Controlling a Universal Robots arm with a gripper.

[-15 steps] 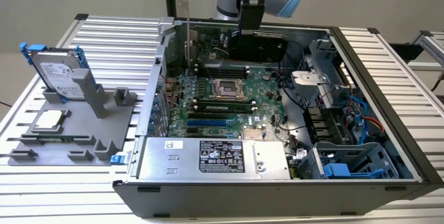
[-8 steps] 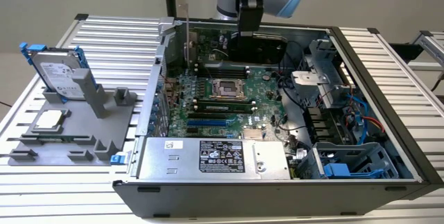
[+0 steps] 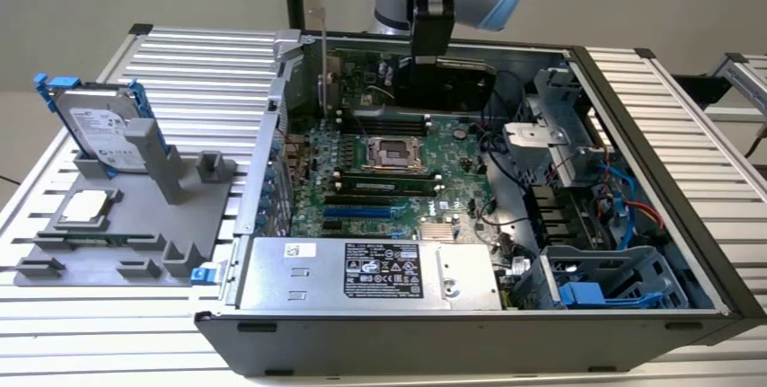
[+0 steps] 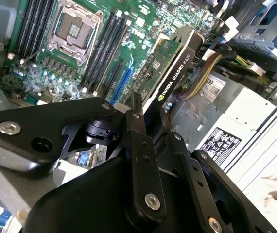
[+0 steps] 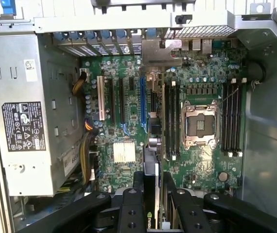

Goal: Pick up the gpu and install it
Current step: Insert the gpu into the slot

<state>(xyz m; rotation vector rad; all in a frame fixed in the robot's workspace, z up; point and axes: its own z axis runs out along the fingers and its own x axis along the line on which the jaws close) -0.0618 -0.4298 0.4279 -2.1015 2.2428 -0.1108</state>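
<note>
The gpu [image 3: 446,83] hangs upright inside the open computer case, over the far part of the green motherboard [image 3: 396,180]. Its black shroud faces the exterior camera and its silver end bracket [image 3: 322,55] stands at the case's rear wall. My gripper [image 3: 429,57] comes down from above and is shut on the card's upper edge. In both wrist views the gpu [image 4: 176,65] [image 5: 151,145] shows edge-on between the black fingers [image 4: 137,114] [image 5: 139,187], above the board and just beside the long blue slot [image 5: 142,99] [image 4: 121,83].
The CPU socket [image 3: 390,152] and memory slots sit mid-board. A grey power supply [image 3: 359,275] fills the case's near side, and drive cages with blue cables [image 3: 599,288] line the exterior view's right. Outside, a grey fixture [image 3: 132,225] holds a hard drive [image 3: 102,122] and a small silver chip [image 3: 86,207].
</note>
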